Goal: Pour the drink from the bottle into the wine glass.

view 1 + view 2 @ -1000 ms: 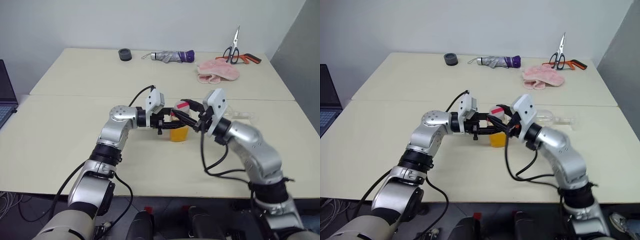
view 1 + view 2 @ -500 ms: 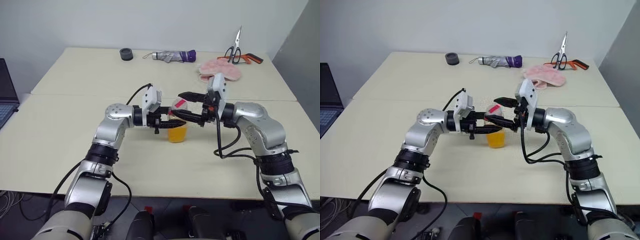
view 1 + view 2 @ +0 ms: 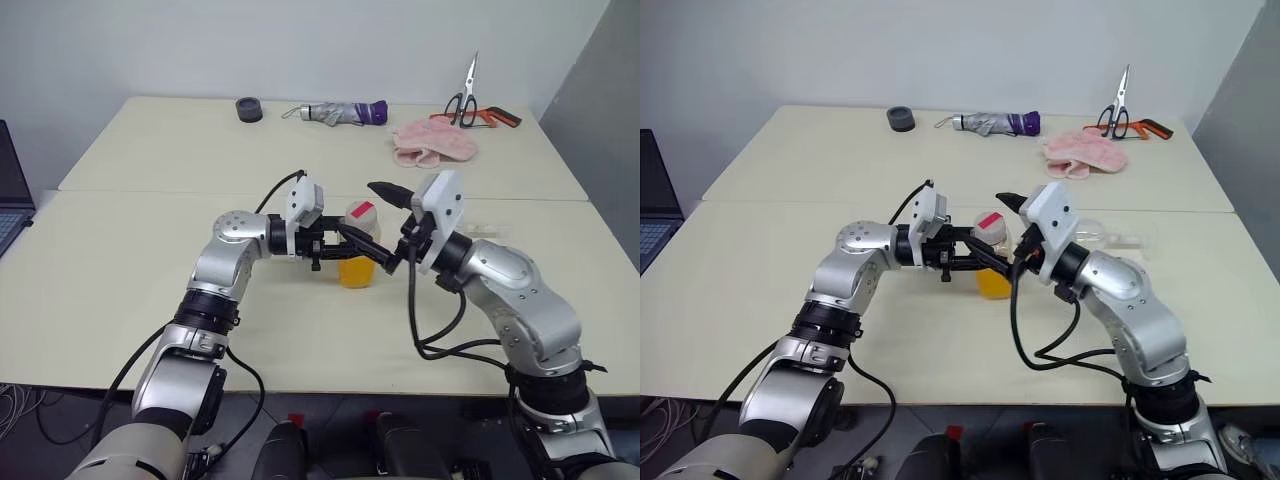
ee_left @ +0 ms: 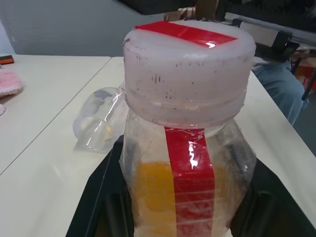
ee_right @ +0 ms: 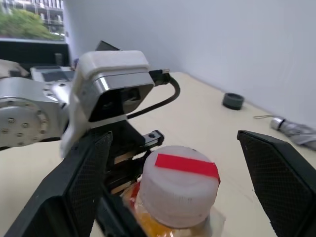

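**Cap still on; bottle held, glass lying down**

Step in hand: the opening of the bottle (image 3: 358, 258), judged from the white cap (image 5: 180, 183) with its red strip, which is seen seated on the neck in both wrist views. No pouring is possible until that cap is off.

Left gripper (image 3: 345, 245): at the centre of the left eye view, its fingers are clamped on the bottle's body from the left. The bottle is kept upright, low over the table (image 3: 120, 290); whether its base touches the top cannot be told. The drink (image 4: 158, 192) fills only the lower part of the bottle.

Right gripper (image 3: 390, 225): just right of the cap, its fingers are spread wide and nothing is held. In the right wrist view one finger (image 5: 79, 192) stands to each side of the cap, clear of it.

The glass (image 3: 1110, 236) is found right of centre, behind the right arm, lying on its side. In the left wrist view its bowl (image 4: 98, 121) is seen beyond the bottle, tipped over.

Next move, as judged: the right fingers are to be closed around the cap and the cap turned off, while the bottle is held firm against the twist. The glass must then be stood up before any drink is poured. A slack hold on the soft plastic is the likely fault.
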You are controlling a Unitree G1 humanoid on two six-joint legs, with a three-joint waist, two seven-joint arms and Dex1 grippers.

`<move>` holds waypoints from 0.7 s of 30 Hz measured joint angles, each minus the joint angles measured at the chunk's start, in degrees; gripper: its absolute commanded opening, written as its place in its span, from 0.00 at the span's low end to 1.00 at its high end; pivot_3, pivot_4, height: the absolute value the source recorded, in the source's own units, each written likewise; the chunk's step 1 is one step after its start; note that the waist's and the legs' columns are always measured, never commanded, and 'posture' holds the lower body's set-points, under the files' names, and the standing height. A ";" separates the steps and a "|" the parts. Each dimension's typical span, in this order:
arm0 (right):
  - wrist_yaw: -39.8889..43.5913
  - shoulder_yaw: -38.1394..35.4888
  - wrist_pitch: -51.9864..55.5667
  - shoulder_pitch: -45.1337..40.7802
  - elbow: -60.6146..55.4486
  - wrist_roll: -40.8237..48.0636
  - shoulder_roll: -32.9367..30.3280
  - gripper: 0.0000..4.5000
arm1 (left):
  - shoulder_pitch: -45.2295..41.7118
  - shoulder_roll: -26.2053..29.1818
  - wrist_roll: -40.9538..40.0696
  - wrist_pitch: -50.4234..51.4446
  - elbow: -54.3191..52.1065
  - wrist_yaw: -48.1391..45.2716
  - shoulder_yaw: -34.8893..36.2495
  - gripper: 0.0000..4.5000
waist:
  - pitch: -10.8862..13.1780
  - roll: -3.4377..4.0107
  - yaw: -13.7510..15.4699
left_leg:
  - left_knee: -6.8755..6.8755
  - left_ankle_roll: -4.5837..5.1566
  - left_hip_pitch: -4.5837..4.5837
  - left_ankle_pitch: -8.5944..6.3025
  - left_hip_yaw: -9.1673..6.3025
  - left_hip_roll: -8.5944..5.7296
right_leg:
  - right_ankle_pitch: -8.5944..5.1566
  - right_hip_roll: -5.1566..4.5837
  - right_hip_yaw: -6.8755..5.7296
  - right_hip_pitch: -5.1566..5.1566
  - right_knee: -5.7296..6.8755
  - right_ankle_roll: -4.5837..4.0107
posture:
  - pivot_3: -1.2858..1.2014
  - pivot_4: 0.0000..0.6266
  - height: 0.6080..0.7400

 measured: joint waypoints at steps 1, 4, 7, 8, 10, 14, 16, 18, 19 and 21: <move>-0.44 0.16 -0.68 -0.01 0.40 -0.88 0.08 0.96 | 0.00 0.00 0.00 -0.02 0.10 0.00 0.00 0.41 | 0.00 0.00 0.05 | 0.00 0.00 -0.01 0.00 0.00 -0.01 | 0.00 -0.02 0.00 0.00 0.00 0.00 | 0.52 0.24 1.00; -1.12 0.47 -1.92 -0.01 1.53 -2.77 0.05 0.96 | -0.01 0.00 0.01 -0.08 0.29 0.00 0.00 0.41 | 0.00 0.00 0.11 | 0.00 0.00 -0.02 0.00 0.01 -0.03 | 0.00 -0.06 0.00 0.00 -0.02 0.00 | 0.52 0.24 1.00; -1.17 0.47 -2.44 -0.01 2.11 -3.48 -0.10 0.96 | -0.14 0.00 0.01 -0.11 0.30 0.00 0.00 0.41 | 0.00 0.00 0.10 | 0.00 0.00 -0.01 0.00 0.00 -0.02 | 0.00 -0.06 -0.01 0.00 -0.01 0.00 | 0.52 0.24 1.00; -1.16 0.47 -2.71 -0.01 2.37 -3.91 -0.32 0.96 | -0.23 0.00 0.01 -0.11 0.30 0.00 0.00 0.41 | 0.00 0.00 0.10 | 0.00 0.00 -0.01 0.00 0.00 -0.03 | 0.00 -0.06 -0.01 0.00 -0.01 0.00 | 0.52 0.24 1.00; -1.03 0.48 -3.21 0.00 2.55 -4.45 -0.55 0.96 | -0.32 -0.01 0.03 -0.11 0.31 0.14 0.00 0.41 | 0.00 0.00 0.09 | 0.00 0.00 0.00 0.00 0.01 -0.03 | 0.00 -0.05 -0.01 0.00 -0.01 0.00 | 0.52 0.24 1.00; -0.93 0.38 -3.44 0.19 2.52 -4.54 -0.84 0.96 | -0.35 -0.01 0.08 -0.11 0.31 0.26 0.00 0.41 | 0.00 0.00 0.09 | 0.00 0.00 -0.01 0.00 0.00 -0.02 | 0.00 -0.05 -0.01 0.00 -0.01 0.00 | 0.52 0.24 1.00; -0.93 0.24 -3.43 0.37 2.48 -4.35 -0.91 0.96 | -0.35 -0.01 0.10 -0.11 0.31 0.32 0.00 0.41 | 0.00 0.00 0.09 | 0.00 0.00 -0.01 0.00 0.00 -0.03 | 0.00 -0.05 0.00 0.00 -0.01 0.00 | 0.52 0.24 1.00; -0.91 0.00 -3.40 0.52 2.47 -3.80 -1.08 0.96 | -0.36 -0.02 0.10 -0.11 0.30 0.37 0.00 0.41 | 0.00 0.00 0.09 | 0.00 0.00 -0.01 0.00 0.00 -0.02 | 0.00 -0.05 -0.01 0.00 -0.01 0.00 | 0.52 0.24 1.00; -0.91 -0.19 -3.39 0.70 2.44 -3.43 -1.18 0.96 | -0.36 -0.05 0.10 -0.11 0.30 0.41 -0.02 0.41 | 0.00 0.00 0.09 | 0.00 0.00 -0.01 0.00 0.00 -0.03 | 0.00 -0.05 -0.01 0.00 -0.01 0.00 | 0.52 0.24 1.00; -0.91 -0.33 -3.39 0.90 2.34 -3.03 -1.41 0.96 | -0.36 -0.06 0.12 -0.11 0.30 0.43 -0.06 0.41 | 0.00 0.00 0.09 | 0.00 0.00 -0.01 0.00 0.01 -0.03 | 0.00 -0.05 0.00 0.00 -0.01 0.00 | 0.52 0.24 1.00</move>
